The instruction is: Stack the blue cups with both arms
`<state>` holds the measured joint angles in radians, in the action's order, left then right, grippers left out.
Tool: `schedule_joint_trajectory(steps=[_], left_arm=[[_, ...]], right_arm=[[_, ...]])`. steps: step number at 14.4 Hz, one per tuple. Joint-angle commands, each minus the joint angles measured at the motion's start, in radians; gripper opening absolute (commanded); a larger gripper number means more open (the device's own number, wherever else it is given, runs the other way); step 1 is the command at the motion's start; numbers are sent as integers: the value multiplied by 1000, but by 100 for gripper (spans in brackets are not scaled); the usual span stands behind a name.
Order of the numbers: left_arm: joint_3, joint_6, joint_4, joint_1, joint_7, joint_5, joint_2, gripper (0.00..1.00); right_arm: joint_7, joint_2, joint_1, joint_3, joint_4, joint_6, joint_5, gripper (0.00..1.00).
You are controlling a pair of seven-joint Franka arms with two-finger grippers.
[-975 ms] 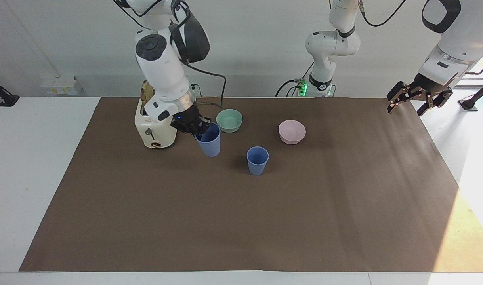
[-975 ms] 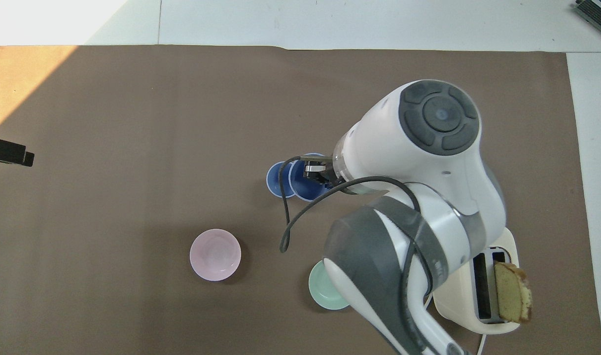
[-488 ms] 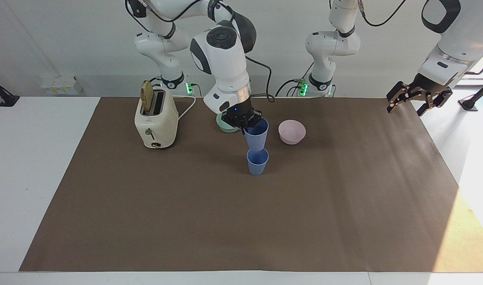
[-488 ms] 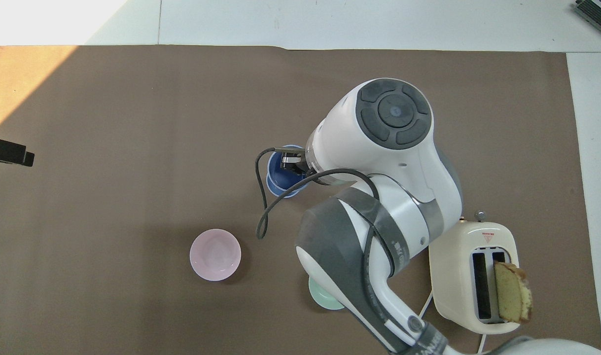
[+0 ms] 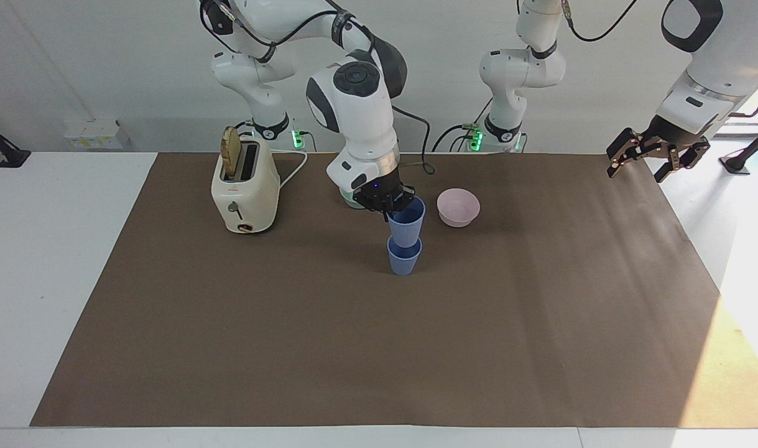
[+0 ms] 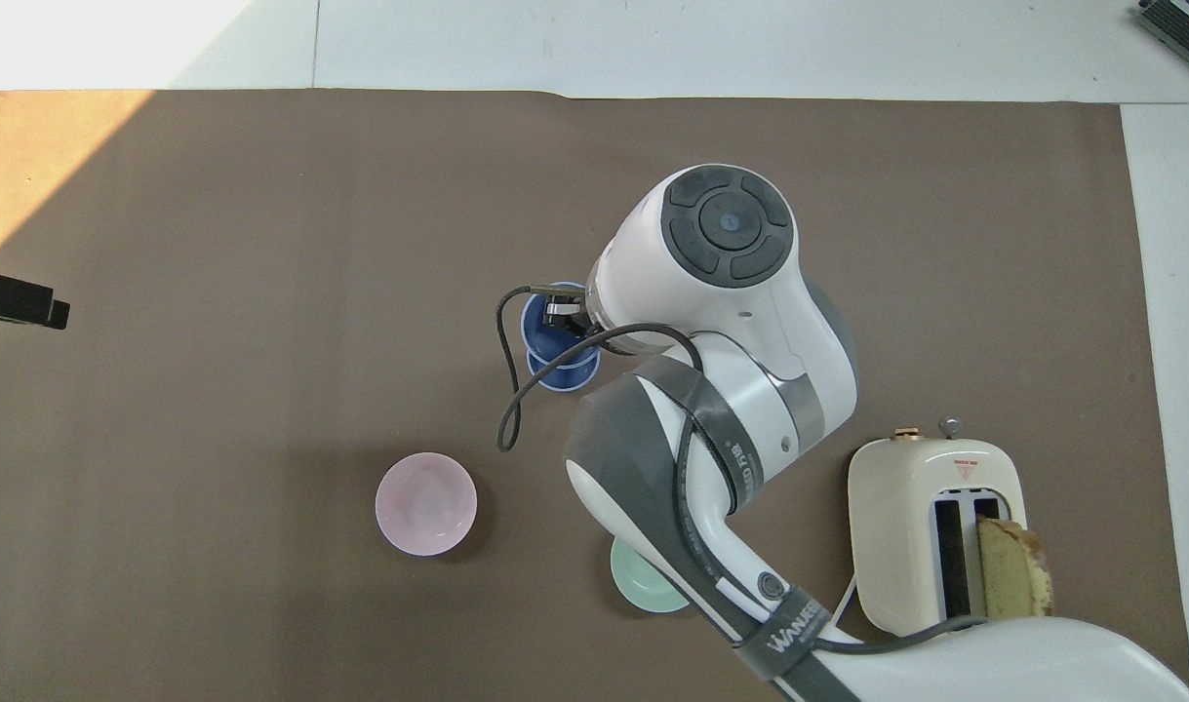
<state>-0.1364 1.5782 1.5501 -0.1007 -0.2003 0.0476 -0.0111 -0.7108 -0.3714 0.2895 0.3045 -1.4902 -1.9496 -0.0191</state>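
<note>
One blue cup (image 5: 403, 261) stands upright on the brown mat (image 5: 291, 323) near the table's middle. My right gripper (image 5: 393, 208) is shut on the rim of the second blue cup (image 5: 408, 226) and holds it upright, its base just above the standing cup's mouth. In the overhead view the held cup (image 6: 545, 336) sits over the standing cup (image 6: 567, 376), with the right gripper (image 6: 562, 314) at its rim. My left gripper (image 5: 641, 165) waits open and empty in the air at the left arm's end of the table; only its tip (image 6: 19, 310) shows from overhead.
A cream toaster (image 5: 245, 190) with a bread slice (image 5: 231, 144) stands toward the right arm's end. A mint-green bowl (image 6: 643, 585) lies partly under the right arm, nearer to the robots than the cups. A pink bowl (image 5: 458, 207) sits beside the cups.
My right gripper carried the held cup from beside the toaster over to the standing cup, then lowered it to just above that cup's mouth. The left arm has not moved.
</note>
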Motion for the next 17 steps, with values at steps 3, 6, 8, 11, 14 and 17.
schedule_joint_trajectory(steps=[3,6,8,11,14,17], left_arm=[[3,-9,-8,-1,-8,-18,2,100],[3,-9,-7,-2,-8,-18,3,100],[3,-9,-7,-2,-10,-18,3,100],[3,-9,-7,-4,-10,-18,3,100],[3,-9,-7,-4,-10,-18,3,100],[3,-9,-7,-4,-10,-18,3,100]], right_arm=[[-22,-11,0,5,-27,-8,15,0],[-18,-9,-1,5,-47,-8,15,0],[-15,-11,0,5,-50,-9,15,0],[-13,-18,0,5,-67,-43,15,14],[-19,-23,2,4,-62,-61,15,100],[-18,-20,0,2,-52,-52,18,100]])
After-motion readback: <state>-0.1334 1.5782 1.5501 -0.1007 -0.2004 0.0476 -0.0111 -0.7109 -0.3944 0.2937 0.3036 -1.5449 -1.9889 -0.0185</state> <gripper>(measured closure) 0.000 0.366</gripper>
